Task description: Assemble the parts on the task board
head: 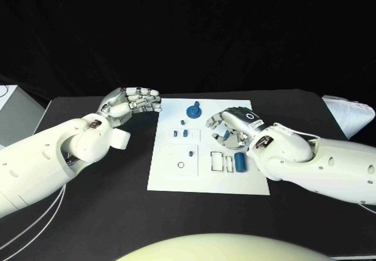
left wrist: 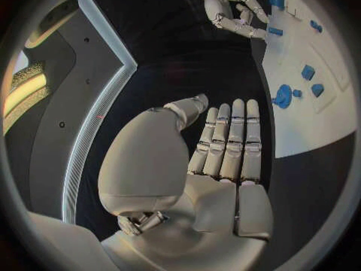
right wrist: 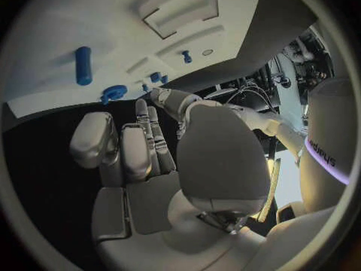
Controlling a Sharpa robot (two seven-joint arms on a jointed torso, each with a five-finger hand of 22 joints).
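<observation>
Left hand (head: pixel 135 101): my metal fingers curled, holding nothing, beside the flat white task board (head: pixel 168 174).
Right hand (head: pixel 232 128): fingers apart, empty, near a smooth blue cylinder (head: pixel 239 162).

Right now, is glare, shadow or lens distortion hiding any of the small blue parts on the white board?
Head view: even light, no glare on the white task board; the silver right hand covers part of it, the blue cylinder shows clearly. Left wrist view: fisheye bends the board's edge; the blue gear-like disc stays readable. Right wrist view: board curved, the cylinder distinct.
</observation>
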